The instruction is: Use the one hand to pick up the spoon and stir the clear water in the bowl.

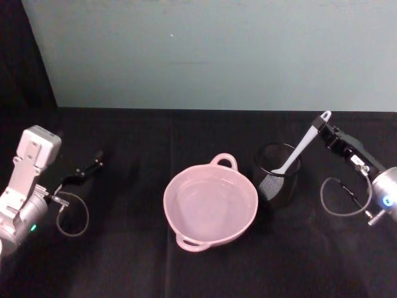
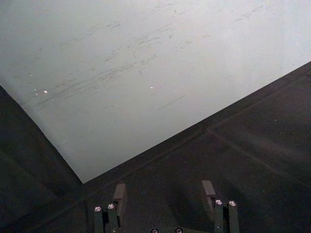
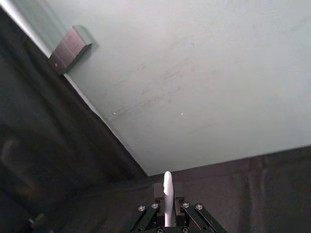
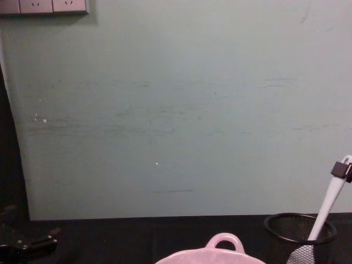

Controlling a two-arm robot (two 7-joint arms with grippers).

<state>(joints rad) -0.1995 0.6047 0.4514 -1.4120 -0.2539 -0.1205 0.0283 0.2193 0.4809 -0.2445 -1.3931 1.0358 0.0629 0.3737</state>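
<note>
Small white label [image 1: 358,160] on the right arm, print too small to read. Right pincer [image 1: 322,123] clamped shut on the handle of the white spoon [image 1: 301,148], just below its hole end. Spoon tilted, blade down inside the black wire-mesh cup [image 1: 277,177]. Just left of the cup, pink bowl [image 1: 167,200] of clear water on the black tabletop [image 1: 124,261]. Left pincer [image 1: 92,165] parked far left, fingers apart, holding nothing

Robot lab test bench. Table [image 1: 155,267] draped in black cloth, with a plain pale-green backboard [image 4: 176,110] across the upper frame. Wall sockets [image 4: 44,5] at upper left of chest view. Grey box [image 3: 70,48] mounted upper left in right wrist view. Staged props at centre: bowl [image 1: 209,208], mesh cup [image 1: 277,174].
</note>
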